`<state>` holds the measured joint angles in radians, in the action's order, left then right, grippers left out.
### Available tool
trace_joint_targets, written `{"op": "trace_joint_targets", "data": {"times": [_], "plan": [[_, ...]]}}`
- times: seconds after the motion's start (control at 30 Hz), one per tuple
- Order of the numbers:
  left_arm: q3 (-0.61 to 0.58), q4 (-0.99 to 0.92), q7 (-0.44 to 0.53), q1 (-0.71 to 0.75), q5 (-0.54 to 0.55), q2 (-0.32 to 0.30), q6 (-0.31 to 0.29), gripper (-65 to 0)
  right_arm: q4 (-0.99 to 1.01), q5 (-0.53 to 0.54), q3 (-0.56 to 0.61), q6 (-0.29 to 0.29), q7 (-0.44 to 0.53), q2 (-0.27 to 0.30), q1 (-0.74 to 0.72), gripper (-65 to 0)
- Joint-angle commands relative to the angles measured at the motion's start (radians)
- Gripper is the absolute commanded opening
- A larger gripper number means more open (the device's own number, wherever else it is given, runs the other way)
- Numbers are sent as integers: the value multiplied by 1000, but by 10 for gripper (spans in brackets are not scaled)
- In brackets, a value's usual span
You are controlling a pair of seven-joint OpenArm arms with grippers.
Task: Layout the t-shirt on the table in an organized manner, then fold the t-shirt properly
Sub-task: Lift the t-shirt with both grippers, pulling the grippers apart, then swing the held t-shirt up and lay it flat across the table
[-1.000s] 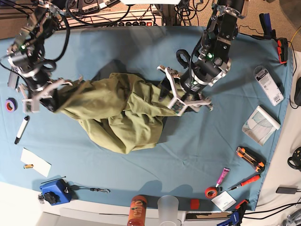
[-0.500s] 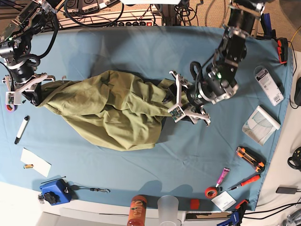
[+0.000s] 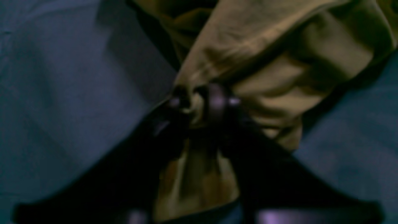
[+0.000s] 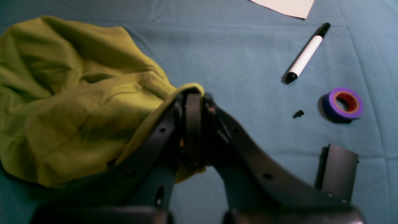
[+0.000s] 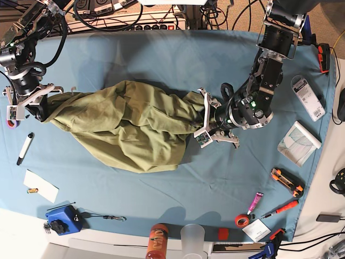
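We cannot read any writing or brand on the things around the t-shirt [image 5: 129, 127]; the labels are too small. The t-shirt is plain olive green, without print, and lies crumpled in the middle of the blue desk [image 5: 161, 54], stretched between the two arms with many folds. At its one end the right claw [image 4: 192, 102] is clenched on a fold of the cloth. At its other end the left claw [image 3: 202, 102] is grasping a bunched edge of the t-shirt. Beside the right claw lie a white marker [image 4: 306, 53] and a purple tape roll [image 4: 342, 104], both apart from the t-shirt.
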<state>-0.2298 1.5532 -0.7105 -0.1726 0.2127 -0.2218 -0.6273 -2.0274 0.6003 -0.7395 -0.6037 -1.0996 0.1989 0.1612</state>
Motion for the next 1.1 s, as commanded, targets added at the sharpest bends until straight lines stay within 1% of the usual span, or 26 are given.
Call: {"op": "trace_joint_targets", "data": {"times": [0.0,0.03,0.1,0.13,0.2,0.23,0.27,0.43,0.5,0.6,0.67,0.77,0.8,0.87,1.07], "plan": [[3,15,11,-22,27,0,-1,-633,-17,12,-6,-3,27,17,-6,-650],[3,16,9,-21,28,0,1,-650,-17,11,-6,-3,27,17,-6,-650],[3,16,-8,-22,28,0,11,-650,-17,9,-6,-4,35,18,-6,-650],[3,17,-16,-22,27,0,31,-650,-17,5,-6,-4,47,18,-6,-650],[5,20,-19,-26,27,0,95,-650,-17,-7,-6,-4,85,22,-7,-650],[9,23,-23,-32,25,0,126,-650,-16,-7,-6,-4,99,30,-9,-650],[17,25,-26,-40,24,0,143,-650,-16,-7,-6,-4,103,41,-13,-650],[122,30,-34,-117,29,-7,149,-650,-7,-37,-6,-5,105,118,-69,-650],[153,30,-35,-158,51,-29,148,-650,6,-40,-4,-4,106,150,-100,-650],[162,30,-34,-215,85,-80,148,-650,58,-41,17,-4,114,195,-149,-650],[162,30,-33,-253,90,-109,150,-650,115,-40,45,-4,132,219,-190,-650],[162,30,-30,-315,91,-134,194,-650,221,-41,112,-4,150,248,-272,-650],[162,30,-29,-337,92,-142,209,-650,255,-41,137,-4,154,253,-305,-650],[162,30,-29,-379,95,-150,213,-650,320,-47,192,-5,161,256,-373,-650],[162,23,-21,-483,93,-150,214,-650,498,-173,354,-2,239,261,-611,-650]]}}
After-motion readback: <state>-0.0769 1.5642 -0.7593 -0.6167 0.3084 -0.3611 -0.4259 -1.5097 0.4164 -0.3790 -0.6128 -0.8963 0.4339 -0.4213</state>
